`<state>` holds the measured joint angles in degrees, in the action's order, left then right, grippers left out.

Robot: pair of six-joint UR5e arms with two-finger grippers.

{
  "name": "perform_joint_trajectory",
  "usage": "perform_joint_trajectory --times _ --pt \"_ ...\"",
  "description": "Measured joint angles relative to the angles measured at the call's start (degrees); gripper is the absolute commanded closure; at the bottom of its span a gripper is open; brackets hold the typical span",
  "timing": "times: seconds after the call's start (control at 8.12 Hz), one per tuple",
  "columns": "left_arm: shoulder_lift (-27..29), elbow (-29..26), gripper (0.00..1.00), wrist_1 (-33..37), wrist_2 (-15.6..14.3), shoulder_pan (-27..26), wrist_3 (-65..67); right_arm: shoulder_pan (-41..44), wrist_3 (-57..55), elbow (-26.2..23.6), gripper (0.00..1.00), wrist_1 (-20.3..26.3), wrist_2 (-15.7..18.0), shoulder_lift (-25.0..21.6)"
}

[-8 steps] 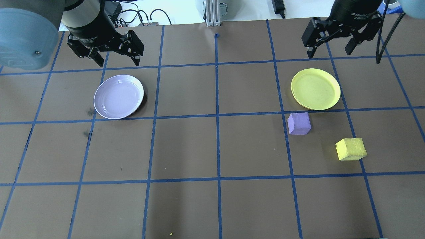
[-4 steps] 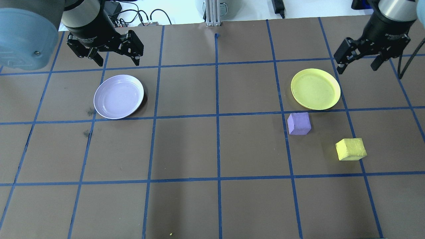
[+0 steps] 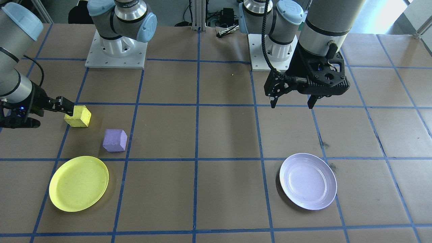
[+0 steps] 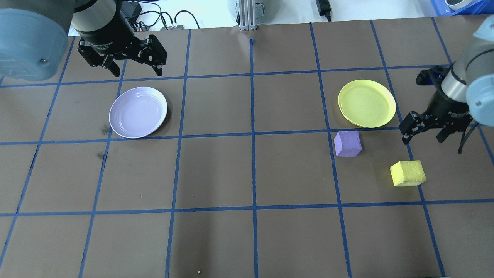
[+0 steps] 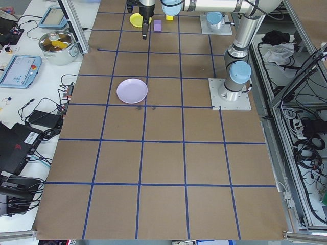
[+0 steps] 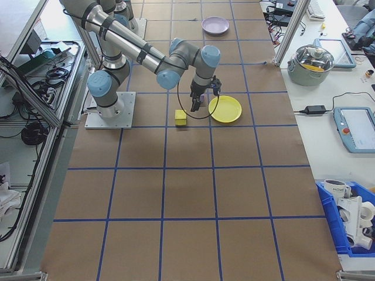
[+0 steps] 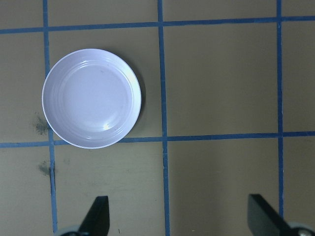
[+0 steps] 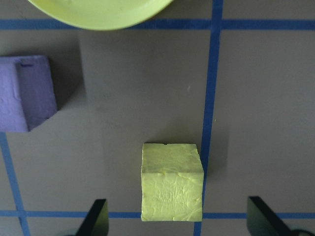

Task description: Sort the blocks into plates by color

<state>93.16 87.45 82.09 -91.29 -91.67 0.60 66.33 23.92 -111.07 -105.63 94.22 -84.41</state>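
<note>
Two blocks and two plates sit on the table (image 4: pixel 247 173). The yellow block (image 4: pixel 408 173) and the purple block (image 4: pixel 347 143) both lie on the brown surface, just beside the yellow plate (image 4: pixel 366 103); nothing lies in it. The lavender plate (image 4: pixel 138 112), well apart on the other side, also holds nothing. The right gripper (image 4: pixel 424 133) hovers over the table near the yellow block, fingers spread and holding nothing. The left gripper (image 4: pixel 133 65) hangs beyond the lavender plate, fingers likewise spread. No writing is legible.

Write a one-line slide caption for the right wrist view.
Open right hand above a yellow block, purple block and yellow plate beyond.
</note>
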Motion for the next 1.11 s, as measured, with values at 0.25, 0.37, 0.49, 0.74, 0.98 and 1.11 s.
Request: perform_joint_trajectory --times 0.25,0.37,0.49,0.74,0.98,1.11 --pt "0.0 0.0 0.00 0.0 0.0 0.0 0.0 -1.6 1.0 -6.4 0.00 -3.5 1.0 2.0" --pt "0.0 0.0 0.00 0.0 0.0 0.0 0.0 -1.8 1.1 -7.3 0.21 -4.2 1.9 4.1" --pt "0.0 0.0 0.00 0.0 0.0 0.0 0.0 -1.9 1.1 -7.6 0.40 -5.1 3.2 6.1" --pt "0.0 0.0 0.00 0.0 0.0 0.0 -0.1 -1.9 0.7 -7.7 0.54 -5.5 4.5 7.9" --pt "0.0 0.0 0.00 0.0 0.0 0.0 -0.1 -1.9 -0.4 -7.5 0.54 -3.2 4.3 8.0" --pt "-0.1 0.0 0.00 0.0 0.0 0.0 -0.1 -1.8 -0.9 -6.5 0.53 -2.0 4.1 7.8"
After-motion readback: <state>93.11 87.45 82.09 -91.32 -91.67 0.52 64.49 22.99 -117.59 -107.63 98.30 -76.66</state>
